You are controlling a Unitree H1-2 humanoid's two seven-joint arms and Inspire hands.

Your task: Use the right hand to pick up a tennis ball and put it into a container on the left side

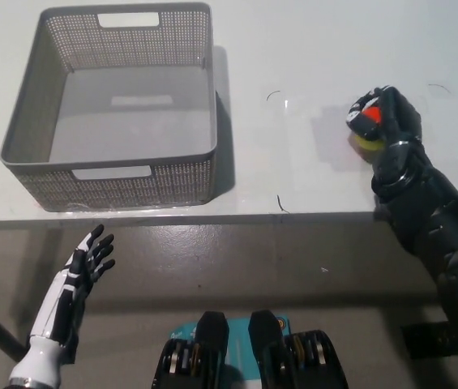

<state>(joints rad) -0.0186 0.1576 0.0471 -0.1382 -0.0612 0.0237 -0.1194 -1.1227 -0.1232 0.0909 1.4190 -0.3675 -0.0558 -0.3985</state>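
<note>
Robot test bench in a lab-like room, bare white bench point(310, 49) with pen marks, lone grey mesh basket point(115, 182) at 10 o'clock, plain grey floor point(253, 267) at 6 o'clock

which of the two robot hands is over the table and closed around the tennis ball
The black right robot hand, wrapped over the tennis ball. The white left robot hand hangs open below the table edge.

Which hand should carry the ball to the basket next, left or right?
Right. The black right hand is already wrapped over the tennis ball on the table. The white left hand rests open below the table edge, nearer the basket but far from the ball.
</note>
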